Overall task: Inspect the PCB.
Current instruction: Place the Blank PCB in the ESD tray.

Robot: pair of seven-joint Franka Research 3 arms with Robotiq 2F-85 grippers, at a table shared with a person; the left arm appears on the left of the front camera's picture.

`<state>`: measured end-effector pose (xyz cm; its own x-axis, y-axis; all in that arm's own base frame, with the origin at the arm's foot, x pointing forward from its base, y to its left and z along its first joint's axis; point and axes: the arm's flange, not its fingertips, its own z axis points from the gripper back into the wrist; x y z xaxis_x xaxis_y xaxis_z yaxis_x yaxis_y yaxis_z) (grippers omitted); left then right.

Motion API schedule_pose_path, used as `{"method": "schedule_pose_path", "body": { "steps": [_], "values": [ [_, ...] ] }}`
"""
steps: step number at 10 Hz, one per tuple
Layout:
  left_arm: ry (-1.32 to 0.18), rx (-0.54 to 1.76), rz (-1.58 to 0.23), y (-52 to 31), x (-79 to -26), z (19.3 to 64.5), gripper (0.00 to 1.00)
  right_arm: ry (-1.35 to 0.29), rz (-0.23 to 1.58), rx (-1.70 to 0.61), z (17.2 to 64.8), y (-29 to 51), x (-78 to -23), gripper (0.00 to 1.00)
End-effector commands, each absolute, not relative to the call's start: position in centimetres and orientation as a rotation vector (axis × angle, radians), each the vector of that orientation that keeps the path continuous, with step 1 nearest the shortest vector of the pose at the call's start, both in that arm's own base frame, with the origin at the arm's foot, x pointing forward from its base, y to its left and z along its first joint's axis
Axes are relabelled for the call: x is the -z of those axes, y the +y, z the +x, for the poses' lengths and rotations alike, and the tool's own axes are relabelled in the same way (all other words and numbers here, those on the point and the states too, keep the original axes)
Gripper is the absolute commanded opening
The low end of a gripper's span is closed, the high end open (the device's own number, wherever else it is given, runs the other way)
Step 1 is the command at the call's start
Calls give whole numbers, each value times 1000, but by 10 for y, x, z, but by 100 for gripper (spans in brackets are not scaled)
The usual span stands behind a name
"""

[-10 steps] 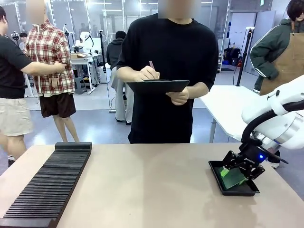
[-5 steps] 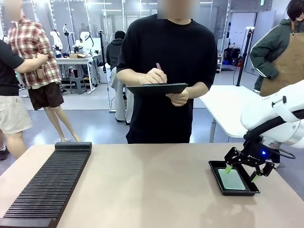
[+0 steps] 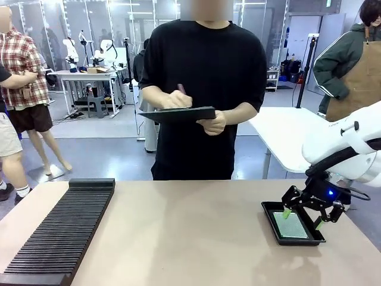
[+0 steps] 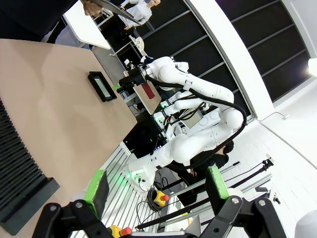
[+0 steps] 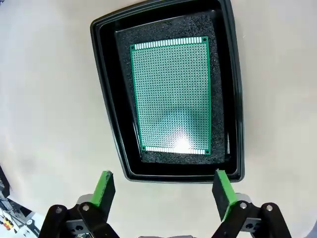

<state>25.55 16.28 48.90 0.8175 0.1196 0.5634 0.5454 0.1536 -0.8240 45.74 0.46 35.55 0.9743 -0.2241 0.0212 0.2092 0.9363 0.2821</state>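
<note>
my right gripper [image 5: 163, 191] hangs with its jaws spread wide and nothing between them, just above the near end of the black tray [image 5: 106, 124]; the green pads [image 5: 105, 188] stand apart over the tray's rim. from my right wrist i see what the other views are too far off to give: the pcb [image 5: 172, 96] lies flat inside the tray on dark foam, a green perforated board with a row of contacts along its far short edge and a bright glare spot near the end closest to me. from the front, the same gripper [image 3: 303, 214] sits over the right edge of the tray [image 3: 269, 217] at the right side of the tabletop [image 3: 190, 238], and the pcb [image 3: 289, 225] shows as a pale green patch in it. that view also gives me the long black slotted rack [image 3: 59, 232] on the left of the tabletop and the person [image 3: 202, 89] at the far side, writing on a dark clipboard [image 3: 177, 113] held at chest height. my left gripper [image 4: 156, 186] is open too, empty, held high and away from the tabletop; its wrist camera looks sideways across the rack's edge [image 4: 20, 168] to the tray [image 4: 101, 87] and my right arm [image 4: 183, 82] beyond it.
</note>
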Motion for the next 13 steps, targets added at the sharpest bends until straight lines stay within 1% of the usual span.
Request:
{"method": "schedule_pose_path", "body": {
  "steps": [1,13],
  "values": [
    [-571,327,-1409,165,-494,256,100,-58,290,208,461,5,-355,100],
    [-571,327,-1409,165,-494,256,100,-58,290,208,461,5,-355,100]
  ]
}}
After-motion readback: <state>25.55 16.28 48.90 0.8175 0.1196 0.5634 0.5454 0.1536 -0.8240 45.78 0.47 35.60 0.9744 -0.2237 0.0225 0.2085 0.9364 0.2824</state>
